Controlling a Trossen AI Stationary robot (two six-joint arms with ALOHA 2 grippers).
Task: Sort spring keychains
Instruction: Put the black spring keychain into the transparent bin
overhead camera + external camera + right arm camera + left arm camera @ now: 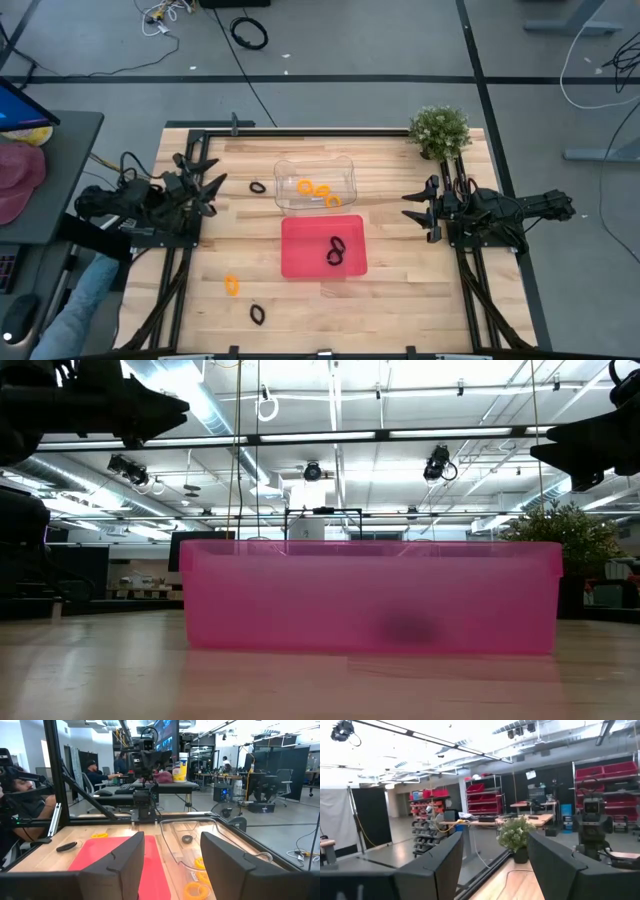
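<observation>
- keychains: three orange spring keychains [318,190] in the clear tray [345,168]; two black ones [335,250] in the red tray [300,255].
- loose pieces: black loop [258,187] just left of the clear tray; orange loop [232,286] and black loop [257,314] near the front-left.
- left gripper [215,187]: at the table's left edge, jaws apart, empty.
- right gripper [412,206]: at the right edge, jaws apart, empty.
- potted plant [439,130]: back-right corner.

No text or label can be read anywhere.
</observation>
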